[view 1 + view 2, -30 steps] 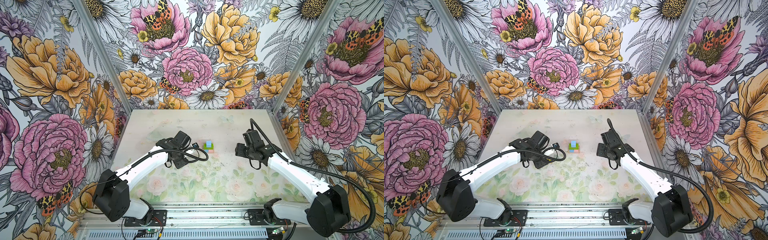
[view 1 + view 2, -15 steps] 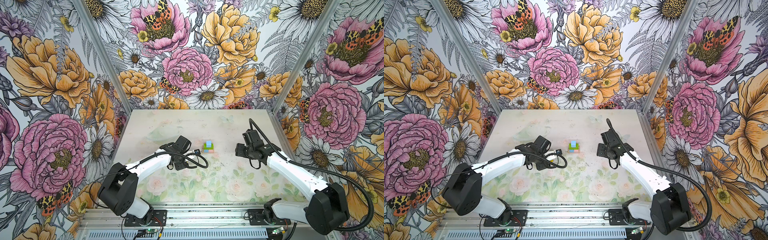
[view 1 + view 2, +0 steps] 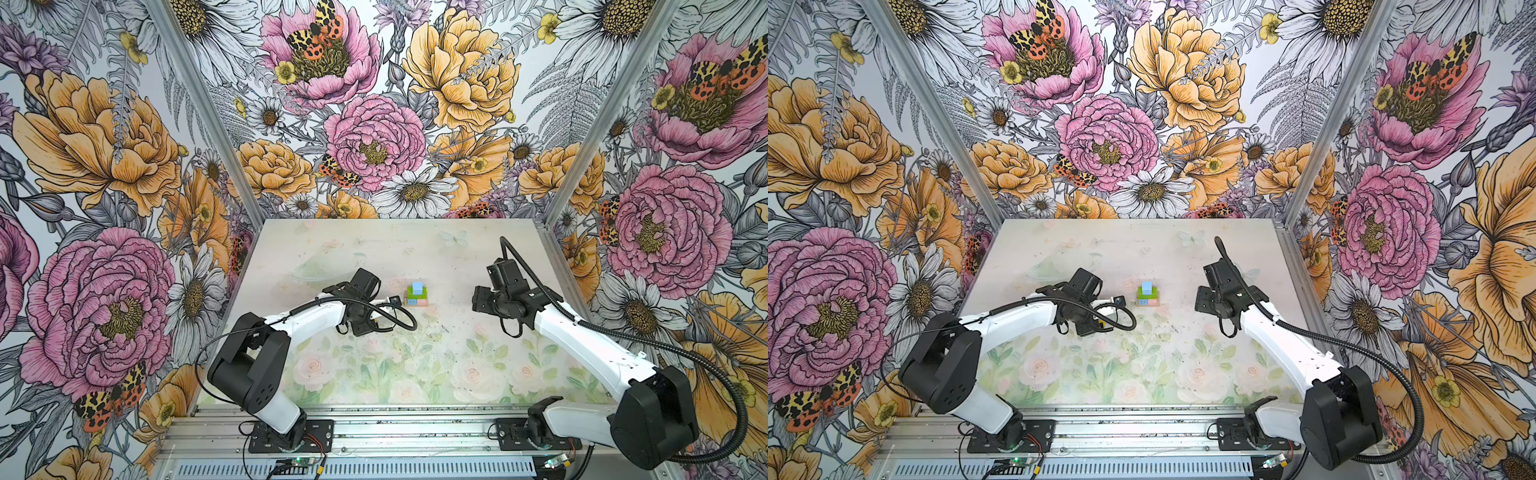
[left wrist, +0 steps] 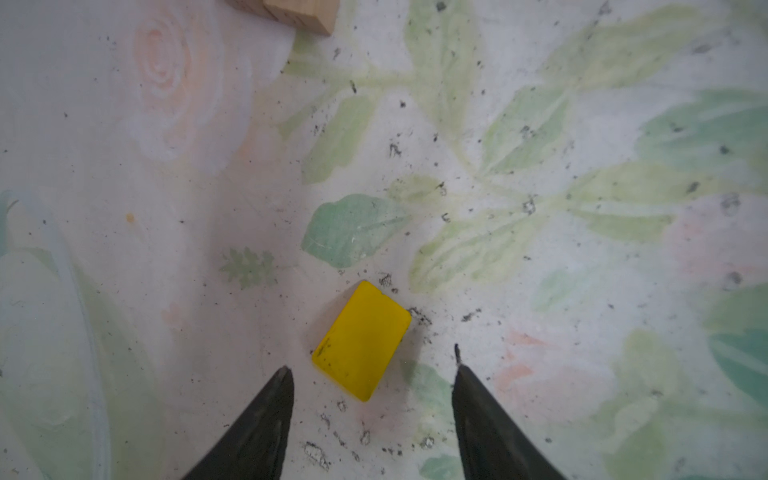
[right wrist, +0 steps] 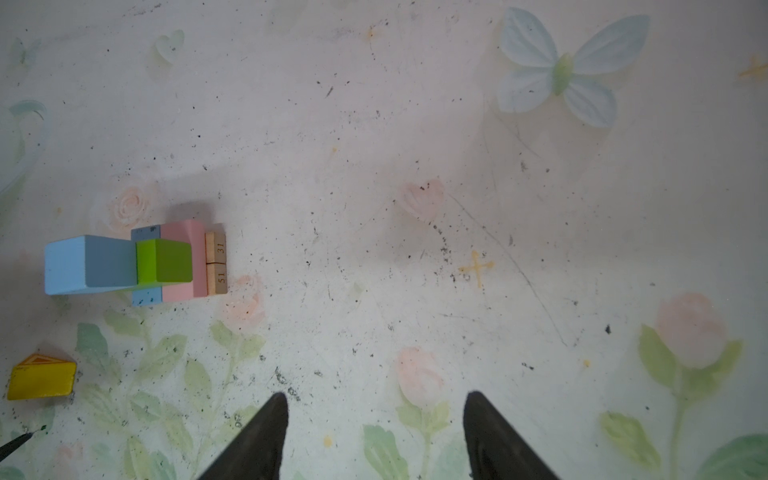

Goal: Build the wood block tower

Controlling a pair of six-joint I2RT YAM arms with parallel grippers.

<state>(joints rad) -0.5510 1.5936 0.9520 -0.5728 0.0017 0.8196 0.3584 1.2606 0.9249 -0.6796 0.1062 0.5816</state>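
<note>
Legibly, tan planks [image 5: 216, 263] stamped "31", "51" on ends

left arm [image 3: 316, 316] lowered, elbow [image 3: 249, 365] swung inward, fingers [image 4: 257, 424] down by yellow roof-shaped piece [image 4: 361, 340]

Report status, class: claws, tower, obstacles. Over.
Left claw open, poised at yellow roof piece, ungripped. Right claw open, empty. Tower stands, roof missing. Nothing in the way.

Bare, unpainted wood shows on the planks [image 5: 216, 264]. The yellow piece [image 4: 361, 340] has smooth matt paint, slightly scuffed. The bench [image 4: 540, 124] is matt, printed and speckled with grit.
</note>
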